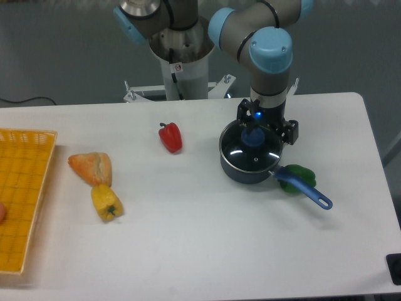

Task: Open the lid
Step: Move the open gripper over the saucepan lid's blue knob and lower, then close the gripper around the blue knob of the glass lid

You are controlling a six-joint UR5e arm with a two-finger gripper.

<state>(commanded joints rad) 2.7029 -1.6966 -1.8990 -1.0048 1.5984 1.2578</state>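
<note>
The arm points straight down over the saucepan, its gripper at the lid's knob, jaws open.

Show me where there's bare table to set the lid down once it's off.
Free: the wide stretch between the yellow pepper and the saucepan, and the whole front strip below the yellow pepper. Crowded: right of the saucepan, where the green pepper sits under its handle. The gripper hangs over the lid.
</note>
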